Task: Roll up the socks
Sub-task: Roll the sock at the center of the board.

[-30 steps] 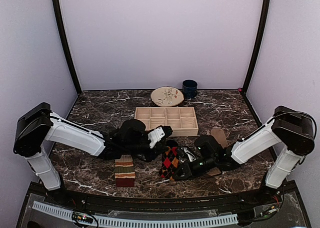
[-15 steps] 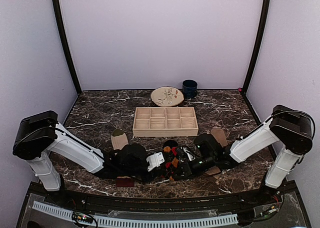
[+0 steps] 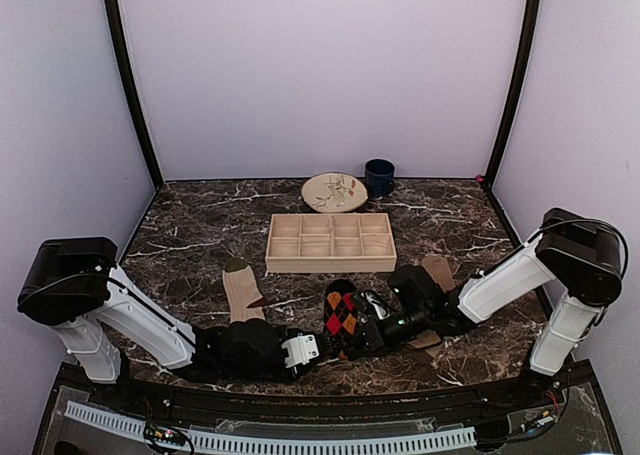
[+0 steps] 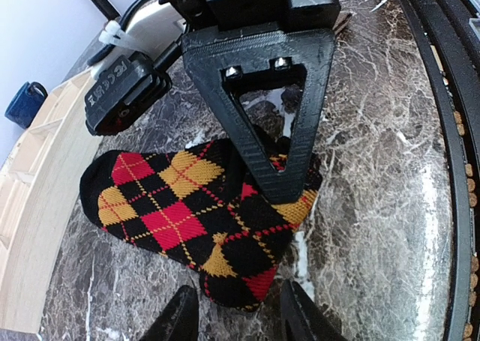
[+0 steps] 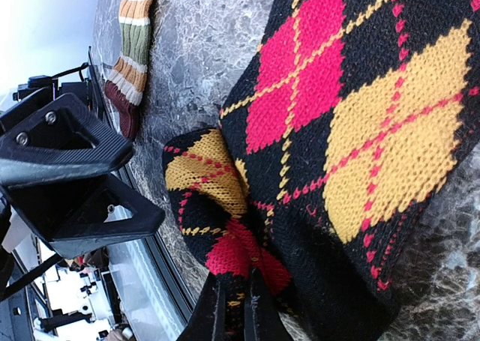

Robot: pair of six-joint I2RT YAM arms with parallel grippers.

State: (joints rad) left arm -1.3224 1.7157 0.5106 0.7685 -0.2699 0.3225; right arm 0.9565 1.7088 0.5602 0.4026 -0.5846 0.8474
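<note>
Right gripper [image 5: 238, 296]: is clamping shut on a doubled-over fold of the argyle sock [image 4: 172, 213], low over the tabletop [image 3: 190, 235] near the middle of its front edge.
Left gripper [image 4: 238, 292]: is hovering with its fingers apart and nothing between them, just beside the sock's folded end and facing the right gripper.
Argyle sock: is lying mostly flat, bunching only where the pinch is, at the end away from the rounded toe. The roll is looking barely begun.
Doing it well: the pinching gripper should probably be turning the fold over tightly toward the toe while the free one is pressing the flat part down, so that the knit is not sliding or springing open.
Fabric: soft, stretchy knit in black with red and orange-yellow diamonds and thin stitched lines.
Other socks: the striped sock [image 3: 243, 297] is lying flat toward the front left. The tan sock [image 3: 437, 272] is lying partly under the right arm. Both are looking unrolled.
Tabletop: dark, veined, marble-like, glossy and likely slippery.
Farther back: a partitioned wooden tray [image 3: 331, 265] is sitting mid-table, with a round plate [image 3: 334, 192] and a dark mug [image 3: 379, 177] along the back edge.
</note>
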